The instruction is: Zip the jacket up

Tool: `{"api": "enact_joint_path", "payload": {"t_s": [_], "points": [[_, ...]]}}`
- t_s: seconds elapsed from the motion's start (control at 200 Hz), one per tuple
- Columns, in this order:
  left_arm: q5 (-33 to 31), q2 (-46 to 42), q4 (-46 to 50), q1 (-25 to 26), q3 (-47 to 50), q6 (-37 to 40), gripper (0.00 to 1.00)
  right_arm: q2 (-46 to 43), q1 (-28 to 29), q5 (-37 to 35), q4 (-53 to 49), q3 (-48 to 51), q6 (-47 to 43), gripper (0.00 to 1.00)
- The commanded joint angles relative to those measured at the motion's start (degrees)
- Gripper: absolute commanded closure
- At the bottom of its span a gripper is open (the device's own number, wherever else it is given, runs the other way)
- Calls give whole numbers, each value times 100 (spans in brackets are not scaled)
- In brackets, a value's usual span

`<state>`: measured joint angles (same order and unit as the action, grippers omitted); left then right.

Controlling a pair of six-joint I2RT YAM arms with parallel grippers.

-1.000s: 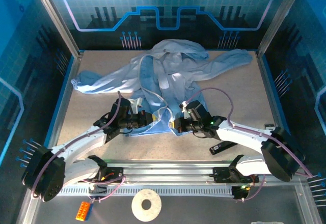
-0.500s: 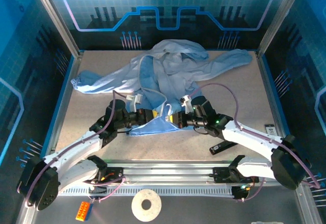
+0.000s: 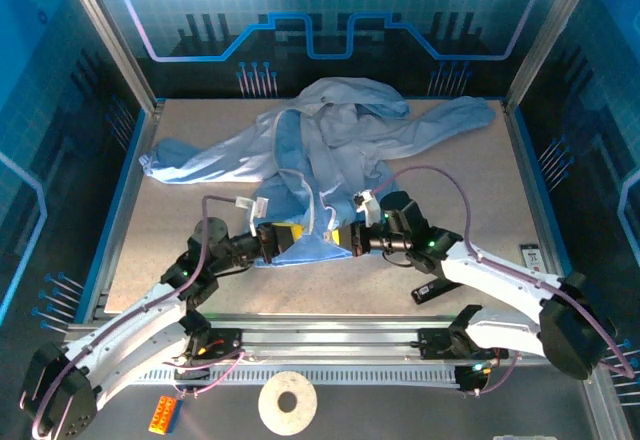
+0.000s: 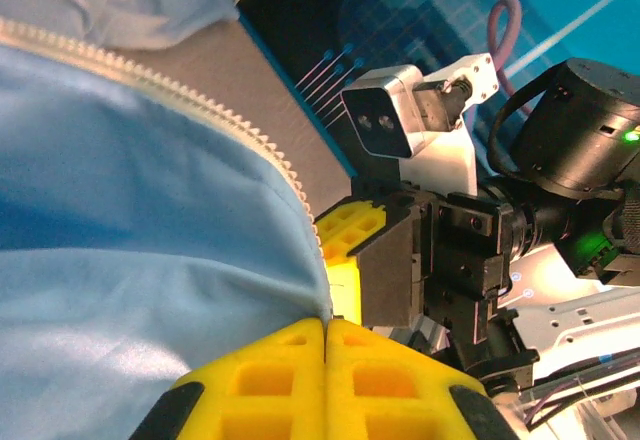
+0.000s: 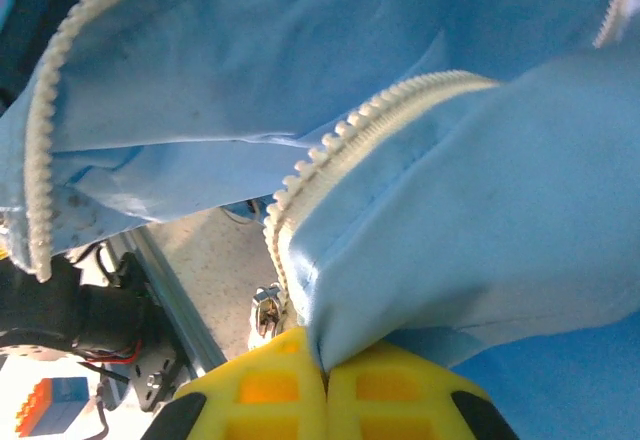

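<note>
Lowest in the top view, a white ring (image 3: 287,401) and an orange brick (image 3: 165,413) lie below the rail. Above them the left arm (image 3: 135,310) and right arm (image 3: 500,275) slant inward over the worktop (image 3: 470,180). A black bar (image 3: 437,288) lies just under the right arm.

Near the middle of the frame the two sets of jaws face each other, close together, at the lower hem of the jacket (image 3: 330,140). The left jaws are fully closed, their yellow pads (image 4: 270,380) pressed together on a blue fabric edge just beside the zipper teeth (image 4: 240,123). The right jaws are closed too, with their pads (image 5: 260,385) pinching a fabric corner below another row of teeth (image 5: 385,103). A small metal slider (image 5: 265,312) hangs just left of that corner.

Beyond the jaws the jacket spreads crumpled and open-fronted toward the top middle. One sleeve runs to the left edge and the other to the upper right.
</note>
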<state>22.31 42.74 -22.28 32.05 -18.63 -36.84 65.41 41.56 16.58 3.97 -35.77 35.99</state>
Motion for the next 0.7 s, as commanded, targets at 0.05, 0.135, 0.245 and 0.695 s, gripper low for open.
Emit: {"api": "enact_joint_path", "payload": {"t_s": [0.05, 0.135, 0.245, 0.695], "points": [[113, 248, -1500, 37, 180, -130, 100, -204, -73, 627, 308, -102, -361, 100], [140, 446, -1988, 32, 314, -323, 100, -204, -161, 914, 638, 44, -179, 100], [138, 553, -1994, 57, 334, -229, 100, -204, -210, 1136, 1009, 187, 10, 100], [-75, 656, -2144, 82, 314, -87, 100, -177, -416, 1359, 1442, 299, 257, 100]]}}
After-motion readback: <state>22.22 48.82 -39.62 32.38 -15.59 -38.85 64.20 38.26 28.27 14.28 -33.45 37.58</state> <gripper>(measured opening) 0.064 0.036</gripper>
